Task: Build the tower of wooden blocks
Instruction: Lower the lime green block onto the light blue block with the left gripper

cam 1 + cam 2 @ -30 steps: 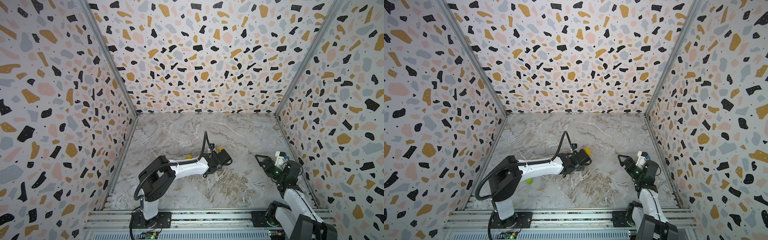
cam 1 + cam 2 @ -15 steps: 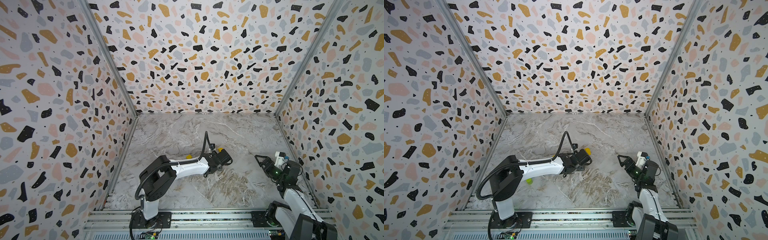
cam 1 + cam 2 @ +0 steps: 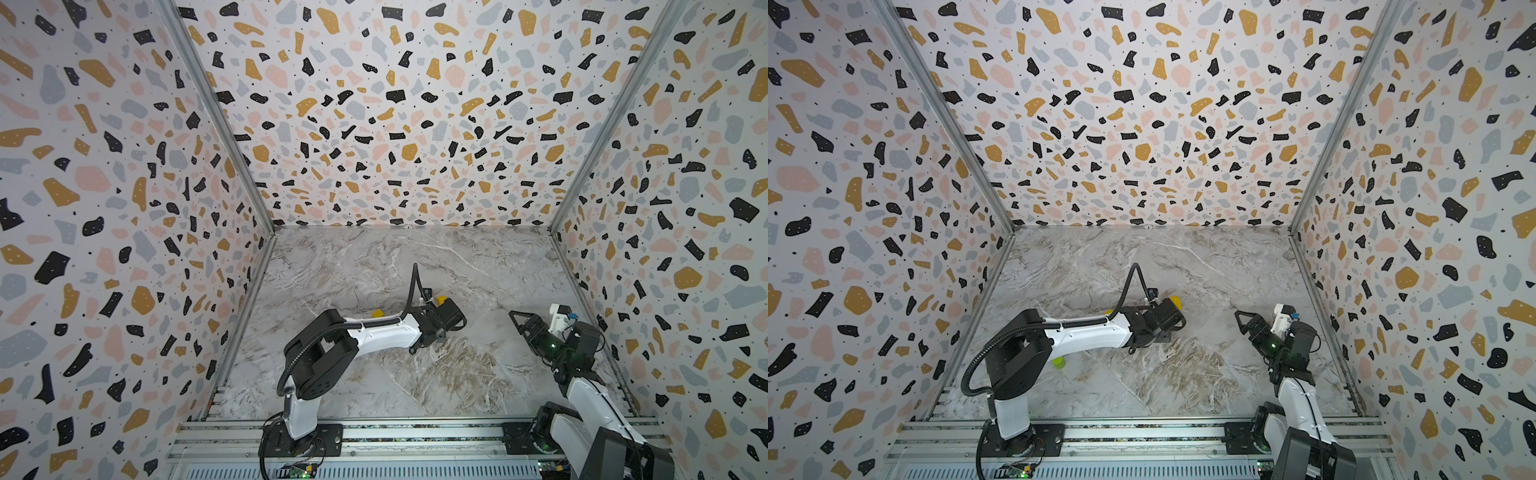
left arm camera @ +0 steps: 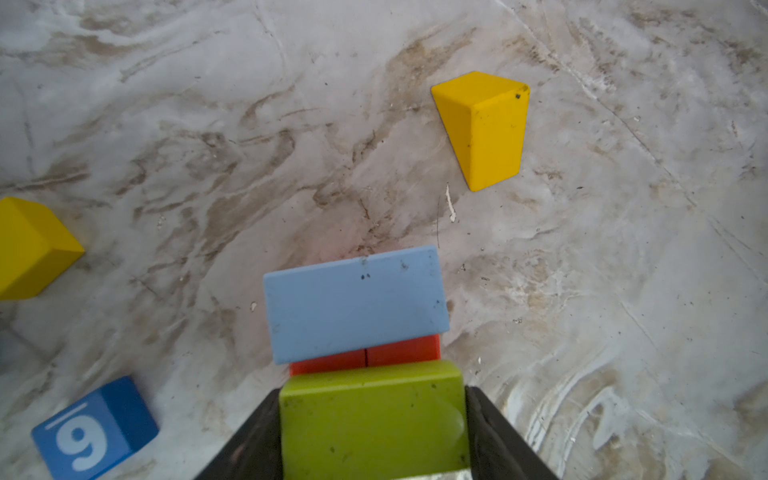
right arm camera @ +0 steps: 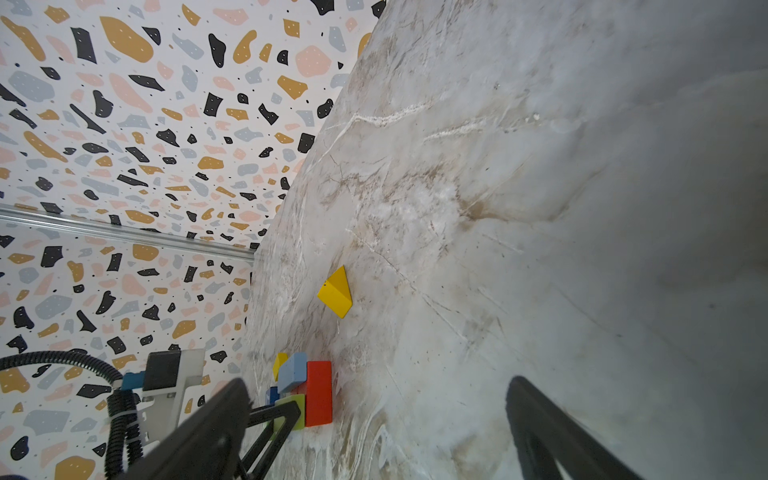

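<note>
The left gripper (image 4: pixel 372 399) is squeezing a lime block (image 4: pixel 374 432) beside the blue slab (image 4: pixel 355 303); the right gripper (image 5: pixel 376 395), at its three o'clock, is standing wide open.

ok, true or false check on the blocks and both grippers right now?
1. The left gripper is shut on a lime green block. True.
2. The light blue slab lies flat on the bare table. False: it rests on red bricks.
3. The right gripper grips the red bricks. False: it is open and empty.
4. A blue cube with a white number sits on the table, apart from the red bricks. True.
</note>
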Controlling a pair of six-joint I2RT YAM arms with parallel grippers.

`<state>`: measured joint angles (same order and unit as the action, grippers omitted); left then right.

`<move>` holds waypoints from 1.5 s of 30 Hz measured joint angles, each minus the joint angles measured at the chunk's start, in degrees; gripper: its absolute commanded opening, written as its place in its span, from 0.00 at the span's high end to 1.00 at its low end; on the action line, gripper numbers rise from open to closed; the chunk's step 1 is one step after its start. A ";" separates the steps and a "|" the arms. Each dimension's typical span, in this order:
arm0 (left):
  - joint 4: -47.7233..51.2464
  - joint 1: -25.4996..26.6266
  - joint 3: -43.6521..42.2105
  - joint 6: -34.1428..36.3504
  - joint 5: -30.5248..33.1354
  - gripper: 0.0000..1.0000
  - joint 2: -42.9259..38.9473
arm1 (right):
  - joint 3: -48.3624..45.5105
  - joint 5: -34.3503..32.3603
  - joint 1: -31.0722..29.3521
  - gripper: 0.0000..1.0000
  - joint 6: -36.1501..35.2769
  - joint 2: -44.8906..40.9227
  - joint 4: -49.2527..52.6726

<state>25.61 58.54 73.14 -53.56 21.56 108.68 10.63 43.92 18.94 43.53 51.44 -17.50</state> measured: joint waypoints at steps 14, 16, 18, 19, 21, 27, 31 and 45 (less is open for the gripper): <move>0.13 -0.37 1.27 0.22 0.02 0.36 0.00 | 0.00 0.00 -0.09 0.02 -0.09 0.00 -0.04; 0.13 -0.37 1.27 0.24 0.02 0.36 0.00 | 0.00 0.00 -0.09 0.02 -0.09 0.00 -0.04; 0.11 -0.37 1.27 0.24 0.02 0.36 0.00 | 0.00 0.00 -0.09 0.02 -0.11 0.00 -0.04; 0.13 -0.37 1.27 0.24 0.02 0.36 0.00 | 0.00 0.00 -0.09 0.02 -0.09 0.00 -0.04; 0.13 -0.37 1.27 0.24 0.02 0.36 0.00 | 0.00 0.00 -0.09 0.02 -0.11 0.00 -0.07; 0.13 -0.50 1.27 0.39 0.02 0.36 0.00 | 0.00 0.00 -0.11 0.02 -0.09 0.00 -0.07; 0.11 -0.72 1.25 0.42 0.00 0.36 0.00 | 0.00 0.00 -0.11 0.02 -0.09 0.00 -0.07; -0.15 -1.11 0.44 0.42 -0.02 0.36 0.00 | 0.00 0.00 -0.33 0.02 -0.13 0.26 -0.09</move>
<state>25.45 57.43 73.58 -53.15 21.54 108.68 10.63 43.92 18.61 43.40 51.70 -17.58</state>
